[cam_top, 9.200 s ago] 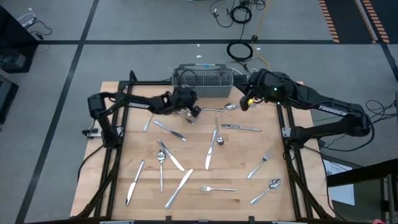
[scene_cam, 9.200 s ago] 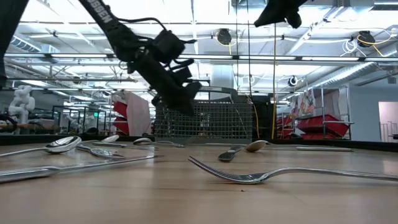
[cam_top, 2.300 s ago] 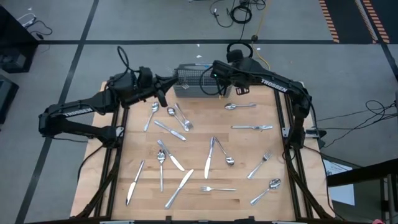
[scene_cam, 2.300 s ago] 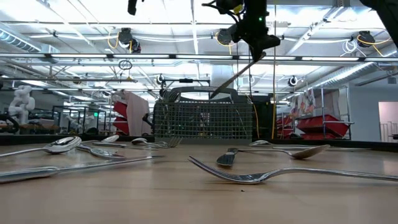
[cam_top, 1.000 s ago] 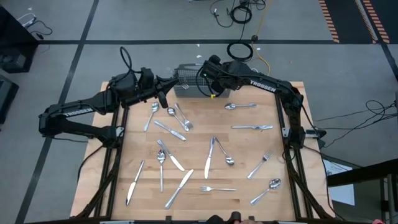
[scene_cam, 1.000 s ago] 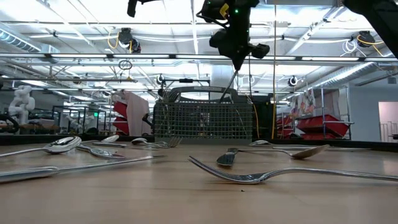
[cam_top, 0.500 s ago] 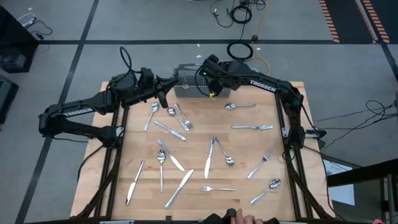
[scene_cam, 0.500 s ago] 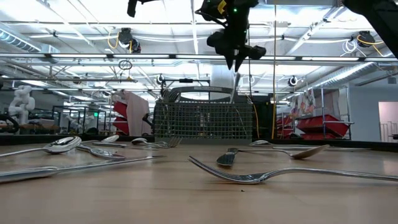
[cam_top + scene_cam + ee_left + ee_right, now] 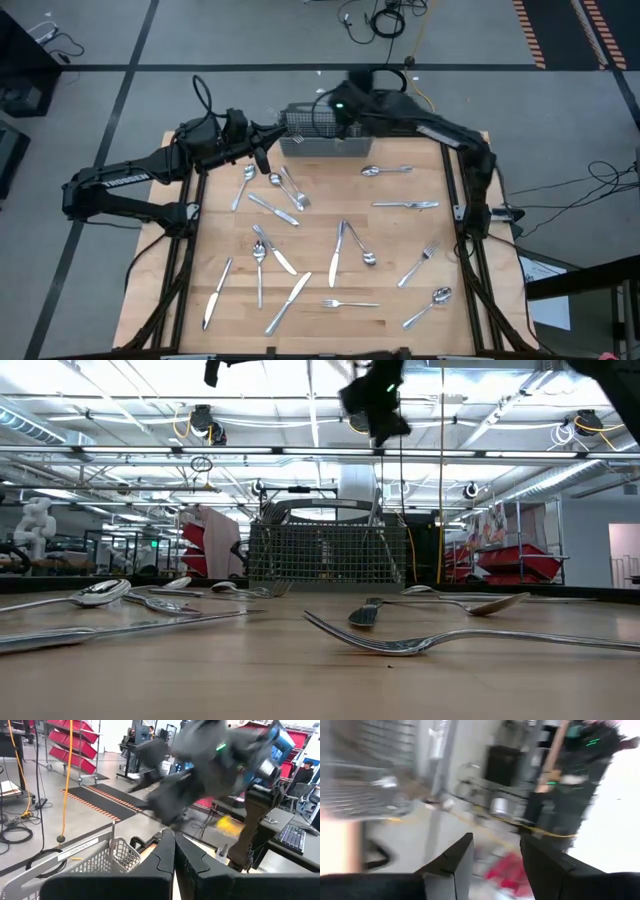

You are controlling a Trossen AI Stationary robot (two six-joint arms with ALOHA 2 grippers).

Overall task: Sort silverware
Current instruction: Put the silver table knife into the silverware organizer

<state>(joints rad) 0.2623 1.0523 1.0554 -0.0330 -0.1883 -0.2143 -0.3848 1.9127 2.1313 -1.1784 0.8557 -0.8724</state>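
The silverware lies scattered over the wooden table: a spoon, a knife, a fork and several more; in the low view a fork lies nearest. The wire-mesh basket stands at the table's far edge, and a slim handle sticks up out of it. My right gripper hangs open and empty above the basket, blurred in the high view. My left gripper is shut and empty. It hovers level beside the basket's left end.
The basket's arched carrying handle rises over its rim. Cables lie on the floor beyond the table's far edge. The bare wood between the scattered pieces is widest at the table's far middle, in front of the basket.
My right gripper has opened and let go of a piece of silverware, which stays standing in the basket. It has then risen above the basket and rolled about its own axis. My left gripper has risen and moved sideways.
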